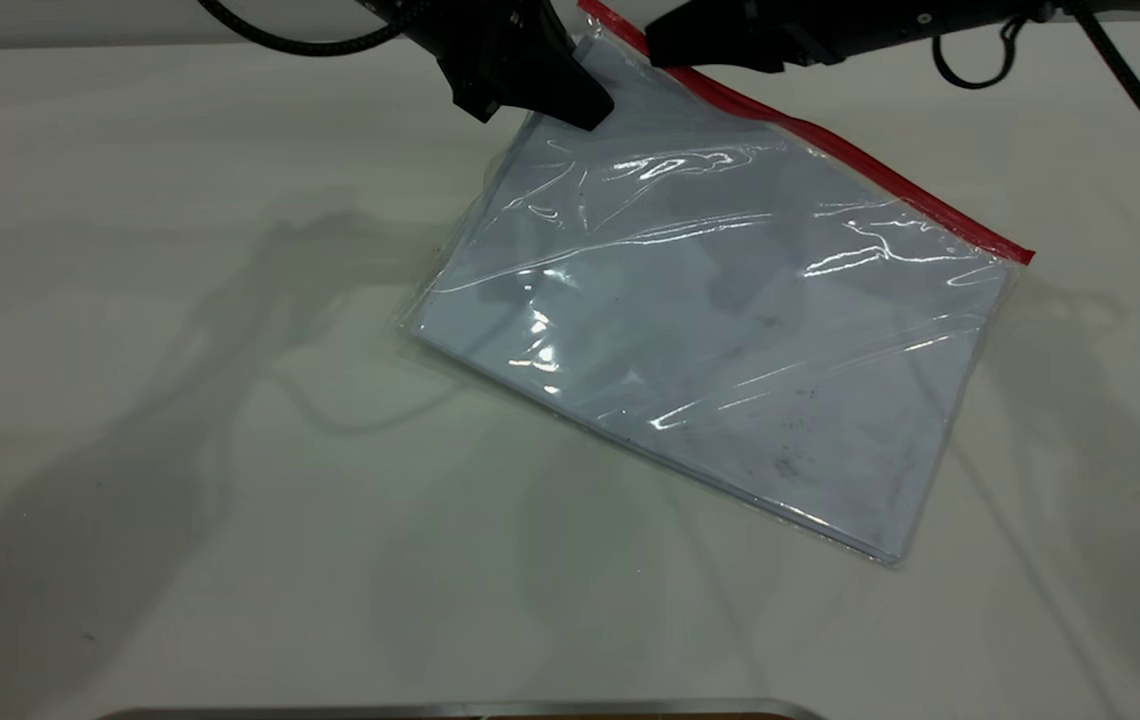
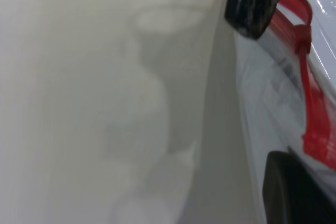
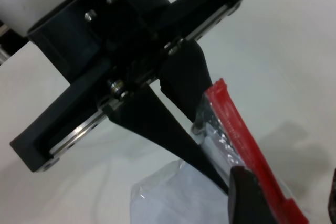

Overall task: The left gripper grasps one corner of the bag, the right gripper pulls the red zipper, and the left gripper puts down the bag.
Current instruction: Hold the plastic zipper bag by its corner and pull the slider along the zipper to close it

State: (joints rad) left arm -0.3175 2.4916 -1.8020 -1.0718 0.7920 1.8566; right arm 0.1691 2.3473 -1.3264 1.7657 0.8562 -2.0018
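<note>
The bag (image 1: 710,330) lies slanted on the white table, its far end raised. The red zipper (image 1: 860,165) runs along its far long edge. My left gripper (image 1: 585,105) is shut on the corner of the bag (image 3: 202,124) at the raised end of the red strip. One of its fingers (image 2: 294,195) rests over the plastic. My right gripper (image 1: 660,45) is open. Its fingers (image 3: 252,198) stand either side of the strip at the small red slider tab (image 3: 296,211), which also shows in the left wrist view (image 2: 302,35).
A metal edge (image 1: 450,710) runs along the table's near side. Black cables (image 1: 1130,80) hang from the right arm at the far right, and another cable (image 1: 280,40) hangs from the left arm.
</note>
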